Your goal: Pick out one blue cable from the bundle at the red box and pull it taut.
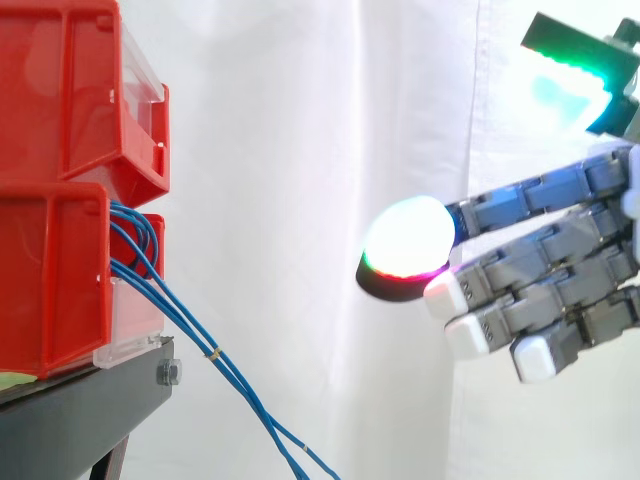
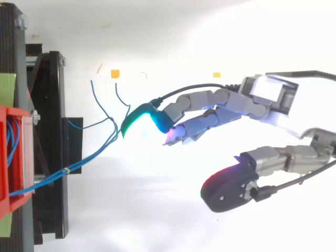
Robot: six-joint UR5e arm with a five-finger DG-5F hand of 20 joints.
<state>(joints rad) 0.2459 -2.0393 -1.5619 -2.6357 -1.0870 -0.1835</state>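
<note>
Blue cables (image 1: 135, 245), thin and smooth, bunched at the front of the lower red box (image 1: 50, 280) of hard plastic, drooping past the black metal stand (image 1: 80, 410), with 1 small yellow tie (image 1: 212, 352). Well apart on the right, grey jointed hand (image 1: 560, 290), fingers straight and spread, holding nothing. Round fingertip pad (image 1: 408, 245) glowing white.

Behind the work you have a white curtain (image 1: 300, 150) hanging in soft folds. At the lower left of your side view sits the black stand (image 1: 90, 415), with a bolt (image 1: 167, 374) on its near edge. From above, you see a green patch (image 2: 7, 86) lying on the stand, and on the white surface (image 2: 157, 220) a small orange square (image 2: 115, 73), with a second orange marker (image 2: 216, 75) well apart to its right.
</note>
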